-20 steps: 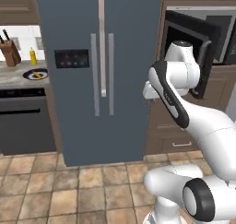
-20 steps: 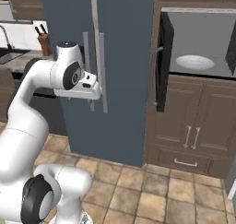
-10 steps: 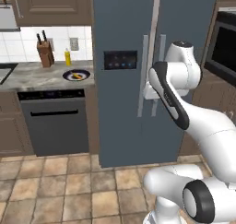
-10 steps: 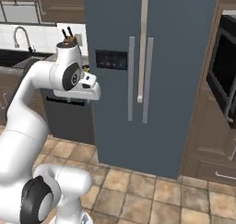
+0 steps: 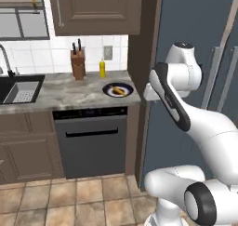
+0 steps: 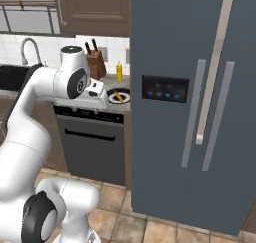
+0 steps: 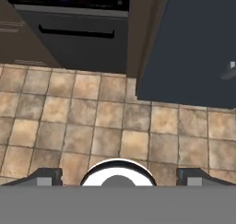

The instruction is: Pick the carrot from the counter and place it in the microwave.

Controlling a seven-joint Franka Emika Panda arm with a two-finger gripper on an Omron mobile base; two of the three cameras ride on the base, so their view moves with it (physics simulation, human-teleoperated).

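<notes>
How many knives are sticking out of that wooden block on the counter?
2: both dark handles rise side by side from the top of the knife block, which stands on the counter beside the yellow bottle. Others may be hidden.

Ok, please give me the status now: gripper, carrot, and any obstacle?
Gripper open, empty, pointing at floor. Carrot on dark plate on counter, near fridge. No obstacle seen beside it.

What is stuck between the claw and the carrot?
Nothing visible. The carrot lies on a plate on the counter, open from above. The claw hangs apart from it, open, facing the floor.
</notes>
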